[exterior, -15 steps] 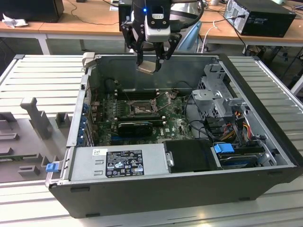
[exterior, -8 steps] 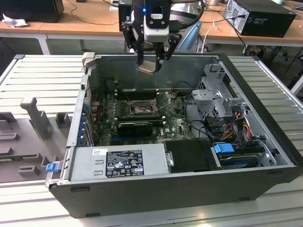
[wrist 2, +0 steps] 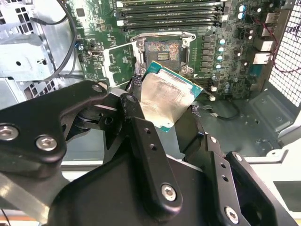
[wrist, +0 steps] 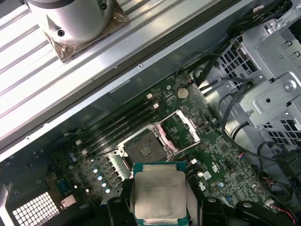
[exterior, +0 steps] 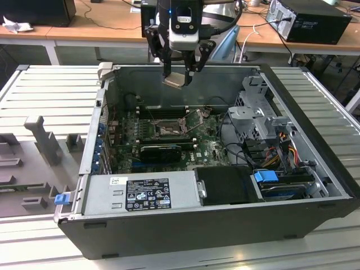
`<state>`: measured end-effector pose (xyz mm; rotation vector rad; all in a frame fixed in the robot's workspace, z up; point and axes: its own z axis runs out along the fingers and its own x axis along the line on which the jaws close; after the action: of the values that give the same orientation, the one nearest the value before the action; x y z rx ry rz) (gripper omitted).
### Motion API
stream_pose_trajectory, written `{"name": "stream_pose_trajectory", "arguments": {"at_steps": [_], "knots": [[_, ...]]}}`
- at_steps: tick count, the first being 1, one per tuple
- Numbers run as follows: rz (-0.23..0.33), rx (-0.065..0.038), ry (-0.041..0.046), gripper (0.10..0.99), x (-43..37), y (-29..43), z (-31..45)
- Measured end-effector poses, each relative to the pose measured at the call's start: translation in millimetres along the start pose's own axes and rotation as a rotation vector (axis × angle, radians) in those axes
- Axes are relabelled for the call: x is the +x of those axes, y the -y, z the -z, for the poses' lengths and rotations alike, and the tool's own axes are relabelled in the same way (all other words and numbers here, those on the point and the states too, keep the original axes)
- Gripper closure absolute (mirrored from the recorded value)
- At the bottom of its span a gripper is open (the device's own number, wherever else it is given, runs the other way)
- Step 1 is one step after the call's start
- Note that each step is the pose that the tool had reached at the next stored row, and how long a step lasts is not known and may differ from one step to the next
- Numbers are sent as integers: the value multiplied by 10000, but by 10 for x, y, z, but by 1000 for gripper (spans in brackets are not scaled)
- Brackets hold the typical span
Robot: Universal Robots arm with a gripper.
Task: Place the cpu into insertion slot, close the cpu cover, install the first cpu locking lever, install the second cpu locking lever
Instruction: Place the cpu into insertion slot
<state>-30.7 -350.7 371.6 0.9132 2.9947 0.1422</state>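
Robot lab: slatted alu bench (exterior: pixel 50 84), wooden desks (exterior: pixel 84 32) w/ cables (exterior: pixel 109 12), PC (exterior: pixel 315 21) behind.

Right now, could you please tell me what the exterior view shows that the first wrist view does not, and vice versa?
The exterior view adds the labelled power supply at the case front and grey fixtures on the exterior view's left. The first wrist view adds a round silver mount on the ribbed table. Both share the tool shut on the cpu, held over the case, the insertion slot bare and the cpu cover open.
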Motion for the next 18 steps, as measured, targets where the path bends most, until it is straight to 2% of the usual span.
{"name": "stream_pose_trajectory", "arguments": {"at_steps": [7, 18], "knots": [[-546, -10, 49, 557, 0, 0, -7], [-1964, -34, 178, 557, 0, 1, -16]]}}
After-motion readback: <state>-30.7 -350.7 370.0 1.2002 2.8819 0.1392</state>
